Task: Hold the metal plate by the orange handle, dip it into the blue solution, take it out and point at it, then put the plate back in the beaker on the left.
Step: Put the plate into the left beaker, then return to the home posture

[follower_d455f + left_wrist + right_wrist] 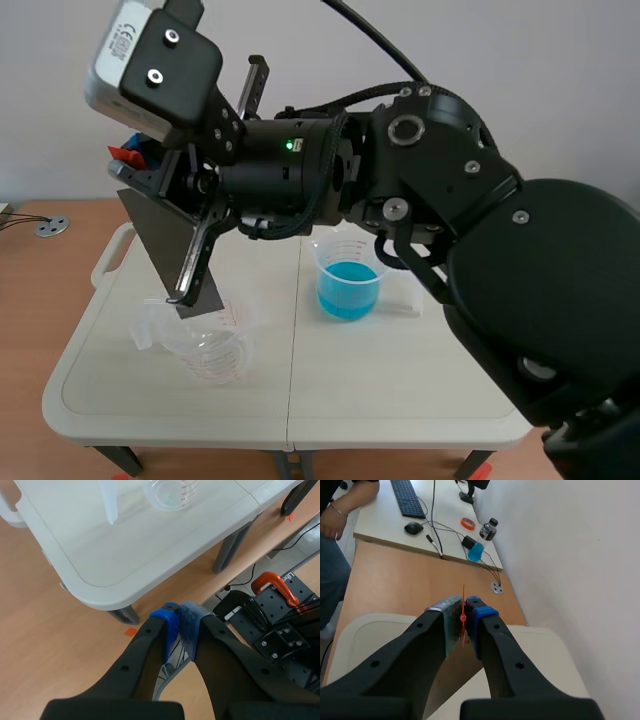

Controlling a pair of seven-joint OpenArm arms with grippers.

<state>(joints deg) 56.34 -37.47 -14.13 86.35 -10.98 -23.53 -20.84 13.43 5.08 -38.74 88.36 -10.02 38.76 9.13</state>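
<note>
Standing on wood-look bench top: table (400, 370) | right end effector (463, 615) grips plate (160, 240) | left end effector (179, 611) clenched

The metal plate (165, 240) looked dark grey and matt, a flat dull sheet, and its orange handle (124, 154) looked like bright plastic. The empty beaker (212, 350) was clear, glossy plastic, as was the beaker of blue solution (349, 280), whose liquid looked smooth and opaque. The worktop (400, 380) was off-white plastic with a matt, finely grained surface. The bench top had a smooth wood-look finish. The right claw (464, 605) had matt black fingers, with one soft dotted pad (451, 622) grey-green and the other blue. The left claw (179, 617) carried blue dotted pads on smooth black plastic
</note>
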